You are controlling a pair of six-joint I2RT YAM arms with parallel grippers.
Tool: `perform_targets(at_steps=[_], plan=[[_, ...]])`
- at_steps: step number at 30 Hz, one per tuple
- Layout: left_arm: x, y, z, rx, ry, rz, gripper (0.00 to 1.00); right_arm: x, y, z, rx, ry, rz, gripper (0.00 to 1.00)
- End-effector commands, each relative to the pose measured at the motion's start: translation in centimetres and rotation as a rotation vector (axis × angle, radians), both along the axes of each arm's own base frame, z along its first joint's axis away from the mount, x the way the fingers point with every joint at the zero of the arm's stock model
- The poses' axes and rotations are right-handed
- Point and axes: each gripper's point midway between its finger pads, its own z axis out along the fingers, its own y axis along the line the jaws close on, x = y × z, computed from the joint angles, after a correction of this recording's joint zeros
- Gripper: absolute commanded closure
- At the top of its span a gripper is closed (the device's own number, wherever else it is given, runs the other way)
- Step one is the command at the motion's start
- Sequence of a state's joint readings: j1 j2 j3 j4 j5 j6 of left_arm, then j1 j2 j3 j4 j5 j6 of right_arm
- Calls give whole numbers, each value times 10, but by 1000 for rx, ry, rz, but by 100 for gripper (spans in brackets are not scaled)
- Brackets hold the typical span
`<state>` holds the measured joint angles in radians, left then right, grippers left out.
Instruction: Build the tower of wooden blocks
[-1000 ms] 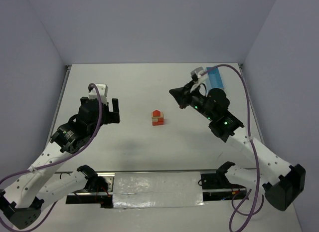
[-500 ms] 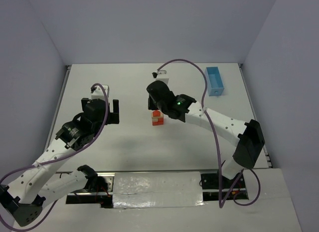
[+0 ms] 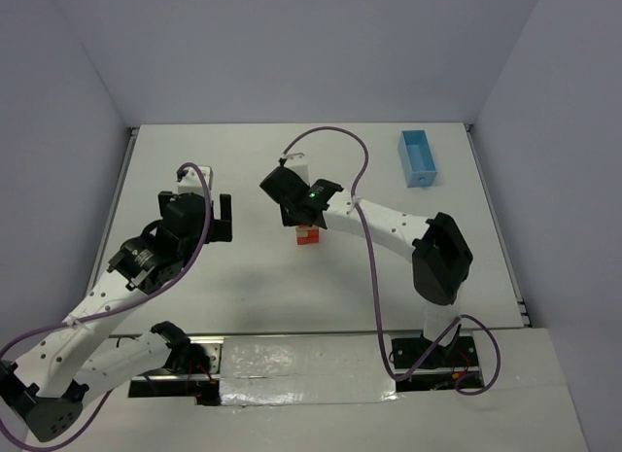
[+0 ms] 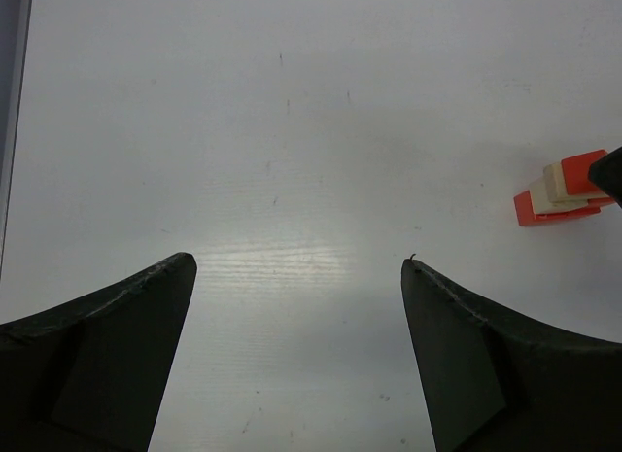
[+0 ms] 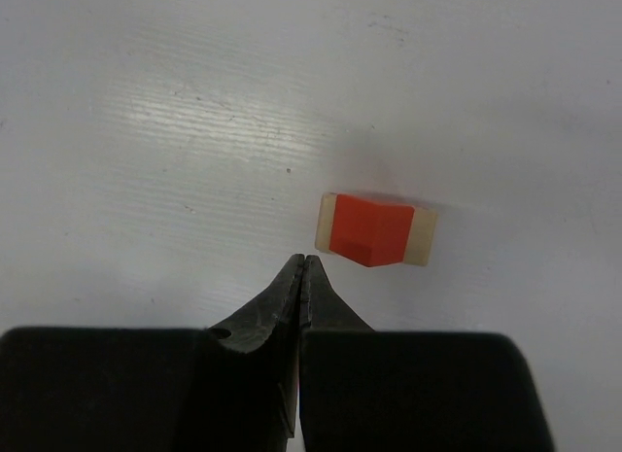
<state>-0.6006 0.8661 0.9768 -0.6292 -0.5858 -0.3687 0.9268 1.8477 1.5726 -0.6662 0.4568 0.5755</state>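
White table (image 3: 243, 287), wood block tower (image 3: 308, 236) near its middle, beneath the right arm.
Pinched shut and empty, the right hand (image 5: 304, 260) hangs with its tips just short of the tower, which lies slightly to their right; the left hand (image 4: 296, 262), spread wide and empty, is well apart toward the left edge.

No readable text, label, brand, number or sign shows on anything in these views.

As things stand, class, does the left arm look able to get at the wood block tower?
Probably yes, from the side: only bare table lies between the open left end effector and the wood block tower. The right end effector, shut, hangs over it, so an overhead approach looks blocked.
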Motion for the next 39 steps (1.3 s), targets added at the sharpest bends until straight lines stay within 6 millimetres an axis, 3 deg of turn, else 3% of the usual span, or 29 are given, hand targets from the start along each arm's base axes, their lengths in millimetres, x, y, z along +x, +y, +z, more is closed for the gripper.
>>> perform_targets(at_steps=[1,12,39], plan=[[1,1,5,-6,-22,-6,0,7,8,15,5,-28,-1,100],[1,-1,4,-10,-19,-14,1,18,8,4,1,9,5,100],[0,-3,3,-11,-14,-23,1,17,-11,-18,-57,64,0,100]])
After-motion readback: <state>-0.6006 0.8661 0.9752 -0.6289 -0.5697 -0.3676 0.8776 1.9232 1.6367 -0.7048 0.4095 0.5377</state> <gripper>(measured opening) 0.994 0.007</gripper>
